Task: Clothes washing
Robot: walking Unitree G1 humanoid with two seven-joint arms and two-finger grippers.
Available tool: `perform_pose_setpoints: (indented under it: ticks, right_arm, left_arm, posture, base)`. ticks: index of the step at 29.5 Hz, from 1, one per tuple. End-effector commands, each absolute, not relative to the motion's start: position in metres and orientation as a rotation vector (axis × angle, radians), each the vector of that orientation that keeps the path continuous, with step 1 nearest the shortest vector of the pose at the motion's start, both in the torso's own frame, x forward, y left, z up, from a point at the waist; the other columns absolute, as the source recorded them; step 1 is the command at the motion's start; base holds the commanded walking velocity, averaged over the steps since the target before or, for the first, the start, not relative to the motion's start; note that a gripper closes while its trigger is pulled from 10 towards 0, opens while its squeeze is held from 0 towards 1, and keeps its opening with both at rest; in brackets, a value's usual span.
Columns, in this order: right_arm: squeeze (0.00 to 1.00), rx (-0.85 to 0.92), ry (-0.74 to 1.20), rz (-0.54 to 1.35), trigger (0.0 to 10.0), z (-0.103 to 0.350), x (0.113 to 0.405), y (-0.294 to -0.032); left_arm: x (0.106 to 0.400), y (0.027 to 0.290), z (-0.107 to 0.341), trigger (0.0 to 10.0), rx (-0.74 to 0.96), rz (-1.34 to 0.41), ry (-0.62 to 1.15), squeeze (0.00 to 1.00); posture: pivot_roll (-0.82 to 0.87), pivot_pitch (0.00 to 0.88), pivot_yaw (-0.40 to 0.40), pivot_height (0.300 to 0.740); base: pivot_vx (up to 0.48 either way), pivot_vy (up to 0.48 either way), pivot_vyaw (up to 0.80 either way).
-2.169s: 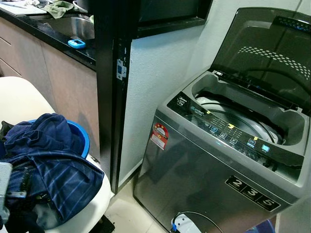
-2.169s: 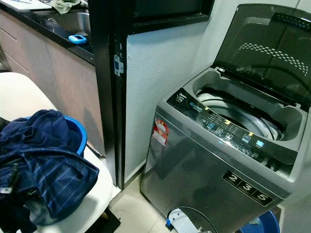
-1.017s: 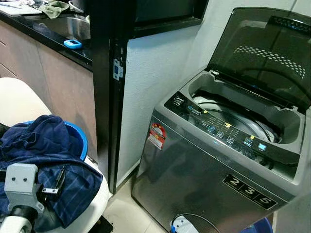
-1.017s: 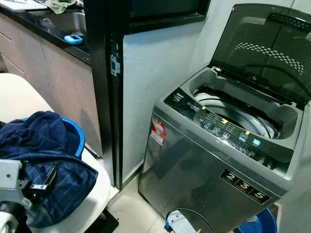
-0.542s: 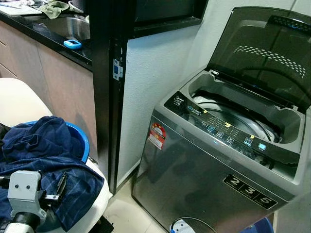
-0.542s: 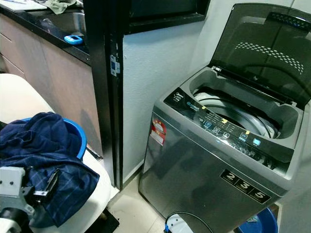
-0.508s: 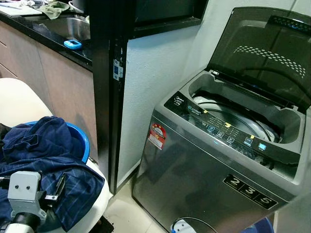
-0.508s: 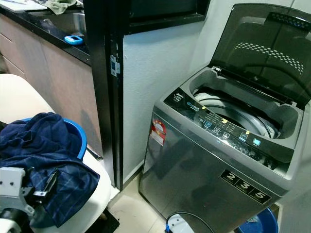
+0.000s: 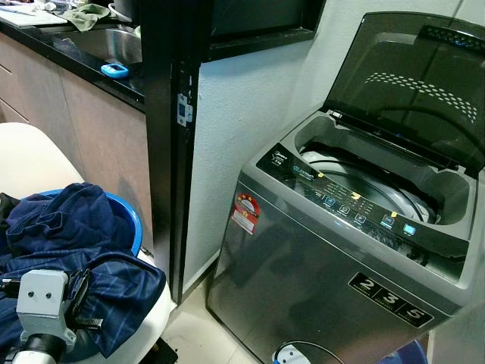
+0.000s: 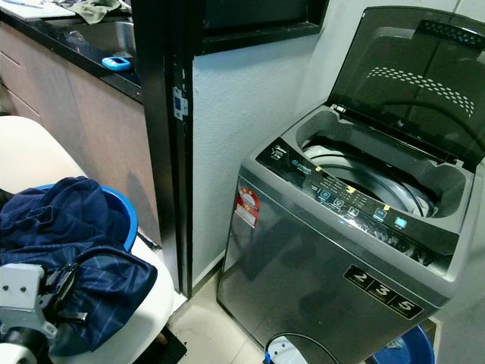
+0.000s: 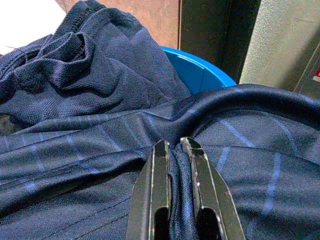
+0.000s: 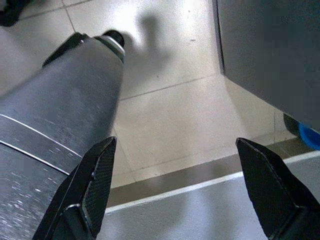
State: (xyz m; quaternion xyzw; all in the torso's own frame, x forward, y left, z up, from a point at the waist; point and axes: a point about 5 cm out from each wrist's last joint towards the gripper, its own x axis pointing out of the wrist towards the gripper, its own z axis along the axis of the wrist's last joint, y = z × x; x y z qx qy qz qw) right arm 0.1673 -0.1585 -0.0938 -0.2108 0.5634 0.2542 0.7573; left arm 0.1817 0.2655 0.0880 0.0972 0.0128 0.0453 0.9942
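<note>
A heap of navy clothes [image 9: 68, 235] lies in a blue basin [image 9: 127, 216] on a white seat [image 9: 30, 152] at the lower left. My left gripper [image 11: 173, 146] sits on the heap, shut on a fold of the navy pinstriped garment [image 11: 250, 150]; the cloth bunches between its black fingers [image 9: 82, 299]. To the right stands a grey top-loading washing machine [image 9: 326, 273] with its dark lid [image 9: 409, 83] raised and its drum [image 9: 364, 189] exposed. My right gripper [image 12: 177, 150] hangs open above the tiled floor, holding nothing.
A black door frame [image 9: 167, 114] stands between the seat and the washer. A counter with a sink [image 9: 114, 42] runs along the back left. A blue bucket [image 10: 413, 353] lies at the washer's foot. My grey leg [image 12: 60, 115] is beside the right gripper.
My left gripper has come in over the heap and settled slightly lower, its fingers turning down into the pinstriped cloth, which now bulges around them. The view has shifted slightly.
</note>
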Motion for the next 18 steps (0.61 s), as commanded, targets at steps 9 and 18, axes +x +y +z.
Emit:
perform_pose_setpoints:
  ticks: [9,18]
  right_arm:
    - [0.0,-0.423,1.204,0.545,10.0,-0.091,0.174,-0.146]
    - [0.0,-0.404,1.191,0.547,10.0,-0.09,0.177,-0.14]
  left_arm:
    - [0.198,0.269,0.165,0.0,0.096,0.145,-0.291,0.0]
    - [0.217,0.228,0.264,0.0,0.088,-0.049,-0.643,0.0]
  posture:
    - [0.31,0.0,-0.168,0.74]
    - [0.31,0.0,-0.17,0.74]
  base:
    - [0.0,0.0,0.0]
    - [0.0,0.0,0.0]
